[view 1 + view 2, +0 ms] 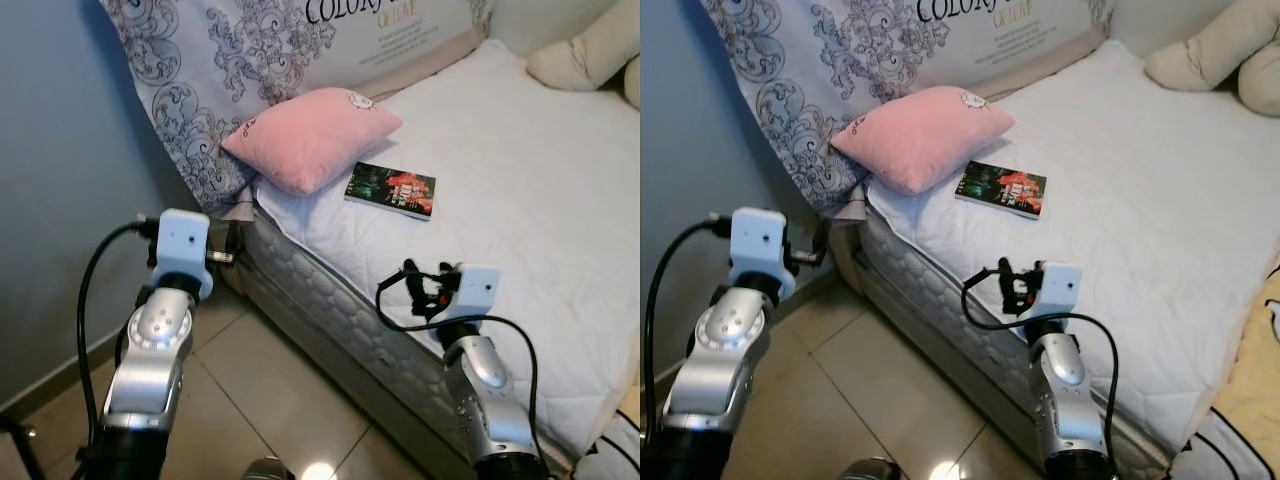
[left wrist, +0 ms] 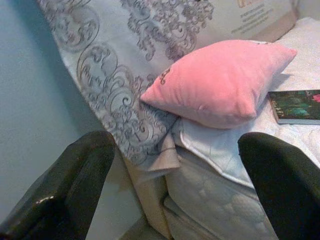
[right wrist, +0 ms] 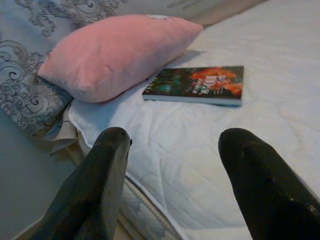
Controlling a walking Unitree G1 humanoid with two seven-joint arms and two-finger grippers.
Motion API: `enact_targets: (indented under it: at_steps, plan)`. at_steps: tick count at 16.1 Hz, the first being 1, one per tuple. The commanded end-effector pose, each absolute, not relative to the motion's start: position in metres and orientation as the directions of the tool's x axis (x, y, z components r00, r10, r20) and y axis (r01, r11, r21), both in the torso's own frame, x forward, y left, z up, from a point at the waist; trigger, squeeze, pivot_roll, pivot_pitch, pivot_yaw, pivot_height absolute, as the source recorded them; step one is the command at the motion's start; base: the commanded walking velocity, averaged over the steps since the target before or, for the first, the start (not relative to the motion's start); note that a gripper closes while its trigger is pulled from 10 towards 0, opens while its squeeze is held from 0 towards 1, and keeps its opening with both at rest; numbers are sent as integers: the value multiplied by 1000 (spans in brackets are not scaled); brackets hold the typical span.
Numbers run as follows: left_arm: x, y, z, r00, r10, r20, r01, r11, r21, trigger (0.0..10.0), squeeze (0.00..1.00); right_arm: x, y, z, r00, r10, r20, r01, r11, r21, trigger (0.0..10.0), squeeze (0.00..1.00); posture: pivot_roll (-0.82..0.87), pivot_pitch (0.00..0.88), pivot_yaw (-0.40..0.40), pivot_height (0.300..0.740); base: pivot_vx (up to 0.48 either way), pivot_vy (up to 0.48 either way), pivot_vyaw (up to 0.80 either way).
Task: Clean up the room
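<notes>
The robot has two silver arms with round, screw-dotted joints, each capped by a white box-shaped wrist housing and trailed by looping black cables, and the left tool and right tool each have two thick, glossy black fingers.

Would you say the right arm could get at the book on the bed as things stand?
Probably yes. The right gripper is open, over the bed's near edge and pointed at the book, which lies flat on the white cover with only bare cover between them. The pink pillow sits beside it.
</notes>
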State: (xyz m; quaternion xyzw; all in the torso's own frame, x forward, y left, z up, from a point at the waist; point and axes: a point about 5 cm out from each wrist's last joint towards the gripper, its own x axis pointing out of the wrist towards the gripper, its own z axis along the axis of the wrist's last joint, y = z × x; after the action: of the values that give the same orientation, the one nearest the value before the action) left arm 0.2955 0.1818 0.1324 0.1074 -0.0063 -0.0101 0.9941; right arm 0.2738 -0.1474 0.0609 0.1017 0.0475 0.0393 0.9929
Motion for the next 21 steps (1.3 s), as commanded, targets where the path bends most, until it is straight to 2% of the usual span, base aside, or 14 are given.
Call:
enact_targets:
  at_steps: [1, 4, 9, 14, 17, 21]
  plan:
    - [299, 181, 132, 999, -42, -7, 42, 972, 231, 10000, 0, 274, -148, 61, 995, 67, -72, -50, 977, 207, 10000, 0, 87, 0, 29, 740, 0, 0, 531]
    - [299, 180, 134, 998, -60, 0, 59, 981, 187, 10000, 0, 272, -145, 59, 996, 58, -71, -41, 976, 214, 10000, 0, 82, 0, 48, 740, 0, 320, 529]
    - [294, 168, 123, 1000, -8, -29, 11, 995, 99, 10000, 0, 280, -143, 65, 992, 112, -52, -101, 976, 191, 10000, 0, 77, 0, 13, 740, 0, 403, 530]
    - [298, 166, 122, 1000, 14, -24, -11, 994, 112, 10000, 0, 291, -146, 74, 991, 135, -27, -129, 979, 157, 10000, 0, 75, 0, -9, 740, 0, 0, 529]
    - [297, 162, 119, 999, 29, -24, -26, 993, 117, 10000, 0, 299, -139, 84, 984, 176, 3, -175, 975, 141, 10000, 0, 72, 0, -18, 740, 0, 0, 529]
    - [288, 173, 102, 990, 102, -93, -86, 982, 165, 10000, 0, 294, -144, 78, 983, 182, -19, -178, 976, 129, 10000, 0, 73, 0, -24, 740, 0, 0, 528]
